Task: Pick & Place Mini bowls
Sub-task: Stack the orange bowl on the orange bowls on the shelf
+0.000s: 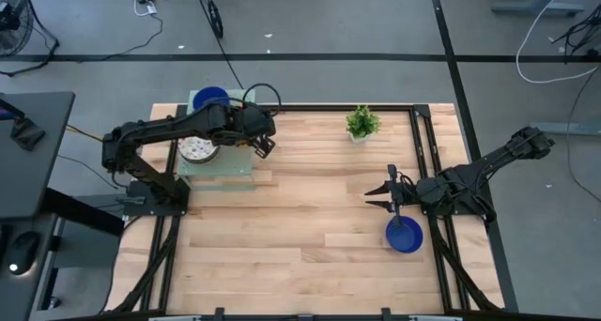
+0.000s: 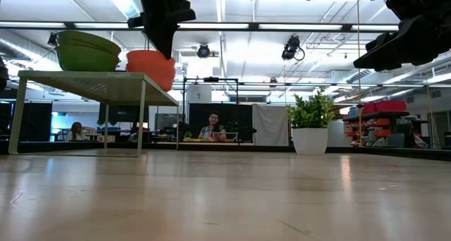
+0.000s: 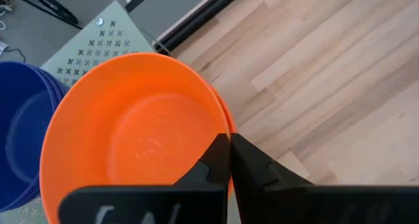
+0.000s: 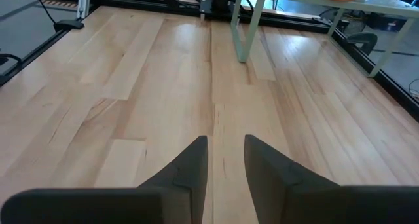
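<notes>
The left gripper is positioned over the pale green perforated metal stand at about 10 o'clock on the light wooden table. Its fingers are clamped together on the rim of the top solid orange round mini bowl, which sits nested in an orange stack on the stand. The stack of solid dark blue round mini bowls is seen just beside it, at the stand's far corner. The white mini bowl with red speckles is seen on the stand under the left arm. A dark blue round mini bowl is set alone on the table at about 4 o'clock.

The right gripper is held above bare wood at about 3 o'clock, near the lone blue bowl, fingers partly apart, nothing between them.

The small green potted plant in a white pot is placed at about 1 o'clock.
</notes>
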Controlling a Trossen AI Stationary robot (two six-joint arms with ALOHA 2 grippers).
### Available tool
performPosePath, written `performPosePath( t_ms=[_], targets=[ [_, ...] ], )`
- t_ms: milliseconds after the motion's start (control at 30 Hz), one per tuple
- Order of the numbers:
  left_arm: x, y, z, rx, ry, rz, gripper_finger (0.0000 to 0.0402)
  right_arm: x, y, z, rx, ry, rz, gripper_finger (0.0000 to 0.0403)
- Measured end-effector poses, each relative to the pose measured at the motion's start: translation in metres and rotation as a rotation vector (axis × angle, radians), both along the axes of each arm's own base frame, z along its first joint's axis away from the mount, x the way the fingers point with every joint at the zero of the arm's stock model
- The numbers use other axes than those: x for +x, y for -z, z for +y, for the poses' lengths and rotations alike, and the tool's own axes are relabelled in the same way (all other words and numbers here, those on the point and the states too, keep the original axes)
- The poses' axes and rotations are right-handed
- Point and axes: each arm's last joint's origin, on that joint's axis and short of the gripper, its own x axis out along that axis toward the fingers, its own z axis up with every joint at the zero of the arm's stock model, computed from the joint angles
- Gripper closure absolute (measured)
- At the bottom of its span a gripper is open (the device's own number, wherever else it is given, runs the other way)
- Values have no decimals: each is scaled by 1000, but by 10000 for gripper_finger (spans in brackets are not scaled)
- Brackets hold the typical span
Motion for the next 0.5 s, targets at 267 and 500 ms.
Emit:
performPosePath(
  t_ms=[267,500],
  targets=[
    [0,1,0,-4,-2,5,386,0,0,0,0,0,0,301],
    [0,1,0,-10,2,4,306,0,0,0,0,-1,0,301]
  ],
)
